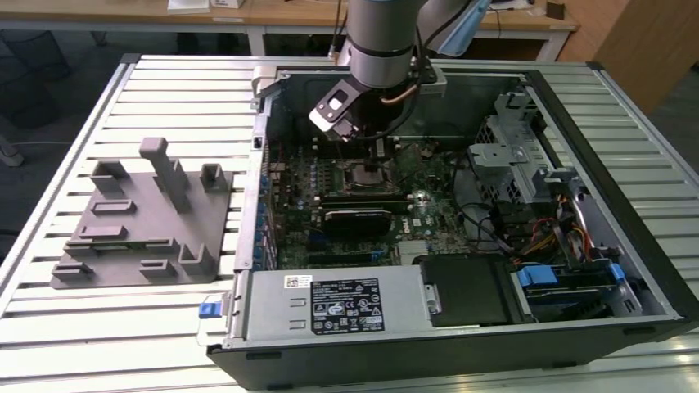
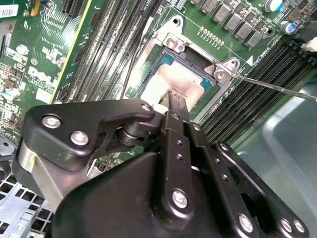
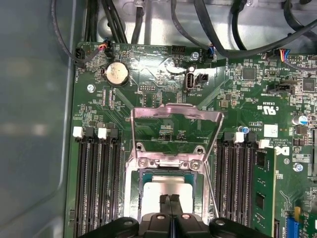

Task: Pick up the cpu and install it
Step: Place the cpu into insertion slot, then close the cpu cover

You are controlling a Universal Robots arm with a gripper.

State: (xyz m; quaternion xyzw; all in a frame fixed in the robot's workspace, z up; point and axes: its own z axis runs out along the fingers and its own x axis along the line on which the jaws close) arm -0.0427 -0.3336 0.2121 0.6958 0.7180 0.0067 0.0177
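Note:
The cpu (image 3: 166,187), a flat silvery square, lies in the motherboard socket (image 3: 133,193) inside the open computer case (image 1: 644,270). In the second wrist view the cpu (image 2: 171,79) sits level within the socket frame (image 2: 171,42). My gripper (image 3: 170,199) is directly above it, fingers pressed together with nothing between them. Their tips (image 2: 177,101) rest on or just over the chip's top. The socket's metal load plate (image 3: 176,115) stands flipped open behind it. In the exterior view my gripper (image 1: 375,166) reaches down into the case over the socket (image 1: 369,177).
A thin metal lever (image 2: 277,85) sticks out beside the socket. Memory slots (image 3: 96,183) flank it on both sides. A grey plastic fixture (image 1: 137,221) stands on the slatted table at the exterior view's left. The power supply (image 1: 327,304) and drive cage (image 1: 519,155) crowd the case.

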